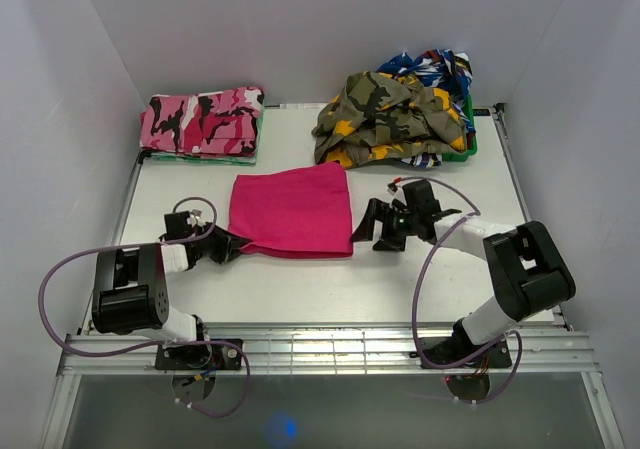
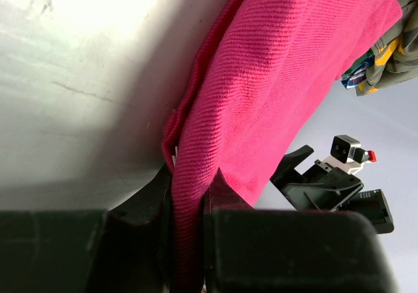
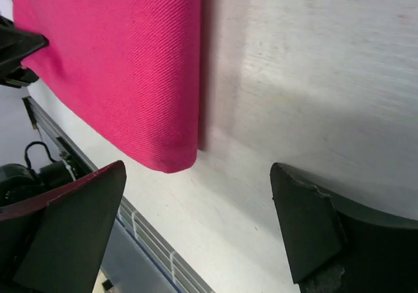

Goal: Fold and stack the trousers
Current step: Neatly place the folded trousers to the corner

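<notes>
Just one folded pair of trousers [image 1: 292,209] mid worktop [image 1: 400,279], both arms reaching in low: left end effector [image 1: 228,246] clamped on its near-left corner, right end effector [image 1: 361,226] spread wide apart just off its near-right corner.

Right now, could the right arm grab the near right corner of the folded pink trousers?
Probably yes. The right gripper is open just beside the right edge of the magenta trousers, with only bare table between them. The left gripper pinches the opposite corner, well clear.
</notes>
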Controlling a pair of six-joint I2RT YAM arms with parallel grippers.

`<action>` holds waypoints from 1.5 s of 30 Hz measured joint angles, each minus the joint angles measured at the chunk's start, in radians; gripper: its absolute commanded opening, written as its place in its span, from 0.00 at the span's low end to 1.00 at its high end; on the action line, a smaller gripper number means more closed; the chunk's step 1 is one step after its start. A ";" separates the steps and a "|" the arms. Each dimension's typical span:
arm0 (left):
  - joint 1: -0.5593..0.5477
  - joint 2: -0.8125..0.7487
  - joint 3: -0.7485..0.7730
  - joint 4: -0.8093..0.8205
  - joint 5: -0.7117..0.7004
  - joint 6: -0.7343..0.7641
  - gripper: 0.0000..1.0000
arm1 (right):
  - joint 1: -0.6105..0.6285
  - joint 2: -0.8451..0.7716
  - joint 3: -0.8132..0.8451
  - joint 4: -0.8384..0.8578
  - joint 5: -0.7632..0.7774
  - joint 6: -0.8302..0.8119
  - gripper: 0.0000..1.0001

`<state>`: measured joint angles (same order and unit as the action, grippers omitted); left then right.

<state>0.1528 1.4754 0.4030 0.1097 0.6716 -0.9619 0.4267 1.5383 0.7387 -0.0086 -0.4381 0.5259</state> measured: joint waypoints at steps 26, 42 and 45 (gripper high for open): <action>-0.020 -0.053 -0.054 0.035 -0.050 -0.108 0.00 | 0.040 0.245 -0.087 0.409 -0.187 0.503 0.10; -0.043 -0.144 0.192 -0.399 -0.124 0.224 0.00 | 0.086 0.102 0.097 0.077 -0.082 0.238 0.08; -0.048 -0.161 0.252 -0.464 -0.140 0.294 0.00 | 0.109 0.057 0.126 0.037 -0.037 0.169 0.08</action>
<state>0.1047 1.3140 0.6548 -0.3542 0.5316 -0.6674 0.5354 1.5955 0.8646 0.0284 -0.4755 0.6949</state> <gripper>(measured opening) 0.240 0.167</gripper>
